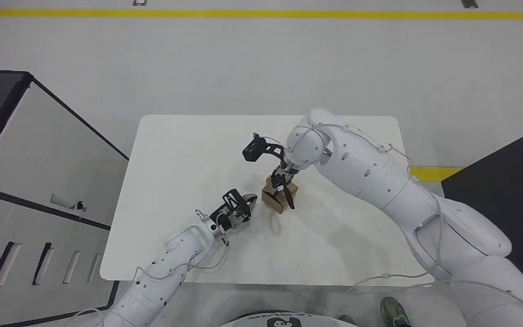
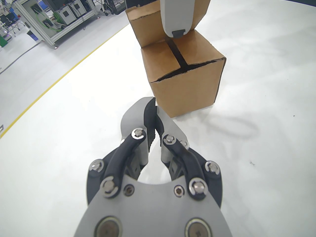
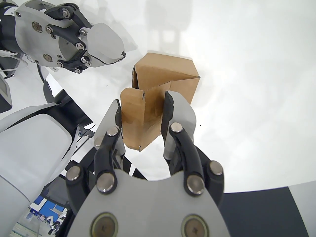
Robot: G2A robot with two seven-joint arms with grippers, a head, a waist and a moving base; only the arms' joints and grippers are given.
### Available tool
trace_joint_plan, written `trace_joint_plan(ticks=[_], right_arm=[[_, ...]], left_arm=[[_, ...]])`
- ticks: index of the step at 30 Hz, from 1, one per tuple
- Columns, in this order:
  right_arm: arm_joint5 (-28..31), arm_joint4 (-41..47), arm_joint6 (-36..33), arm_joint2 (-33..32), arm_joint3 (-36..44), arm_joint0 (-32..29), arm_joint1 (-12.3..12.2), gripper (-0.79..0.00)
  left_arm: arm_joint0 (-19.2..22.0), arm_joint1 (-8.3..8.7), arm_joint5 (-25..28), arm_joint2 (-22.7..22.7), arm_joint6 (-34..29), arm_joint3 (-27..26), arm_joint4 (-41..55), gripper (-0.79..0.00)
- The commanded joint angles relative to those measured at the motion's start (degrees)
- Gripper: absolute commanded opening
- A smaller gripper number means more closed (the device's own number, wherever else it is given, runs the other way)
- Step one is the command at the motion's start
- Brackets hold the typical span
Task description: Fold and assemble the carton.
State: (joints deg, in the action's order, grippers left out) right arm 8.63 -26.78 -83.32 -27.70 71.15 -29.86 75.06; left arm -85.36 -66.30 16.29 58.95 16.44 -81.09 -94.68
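A small brown carton (image 1: 279, 197) stands upright near the middle of the white table (image 1: 180, 163). Its side flaps (image 2: 172, 55) are folded in over the top, and its lid (image 2: 148, 23) still stands up at the back. My right gripper (image 3: 144, 112) comes down from above and is part open around the raised lid flap (image 3: 138, 114). One of its fingers (image 2: 176, 6) touches the carton's top. My left gripper (image 2: 155, 106) is shut with nothing in it, low over the table and just short of the carton's (image 2: 187, 87) lower corner. The right wrist view shows the left gripper (image 3: 122, 54) beside the carton (image 3: 170, 72).
A grey cabinet (image 1: 41, 155) stands off the table's left side and a dark panel (image 1: 490, 188) off its right. A metal-framed rack (image 2: 54, 8) stands on the floor beyond the table edge. Bare table surface lies all around the carton.
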Motion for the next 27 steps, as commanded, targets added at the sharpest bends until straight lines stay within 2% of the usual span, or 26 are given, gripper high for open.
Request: trace_joint_plan(ticks=[1, 6, 11, 16, 27], right_arm=[[0.06, 0.4, -0.17, -0.56, 0.01, 0.07, -0.1, -0.416], [0.38, 1.48, -0.71, -2.1, 0.21, -0.18, -0.55, -0.379], [0.53, 2.07, -1.2, -3.4, 0.78, -0.82, -1.09, -0.376], [0.54, 3.64, -2.11, -4.91, 1.34, -1.51, -1.64, -0.422], [1.27, 4.84, -3.61, -5.21, 2.5, -2.26, -1.91, -0.446]], left_arm=[[0.0, 0.0, 0.0, 0.0, 0.0, 0.0, 0.0, -0.785], [0.0, 0.0, 0.0, 0.0, 0.0, 0.0, 0.0, -0.785], [0.0, 0.0, 0.0, 0.0, 0.0, 0.0, 0.0, -0.785], [0.0, 0.0, 0.0, 0.0, 0.0, 0.0, 0.0, -0.785], [0.0, 0.0, 0.0, 0.0, 0.0, 0.0, 0.0, -0.785]])
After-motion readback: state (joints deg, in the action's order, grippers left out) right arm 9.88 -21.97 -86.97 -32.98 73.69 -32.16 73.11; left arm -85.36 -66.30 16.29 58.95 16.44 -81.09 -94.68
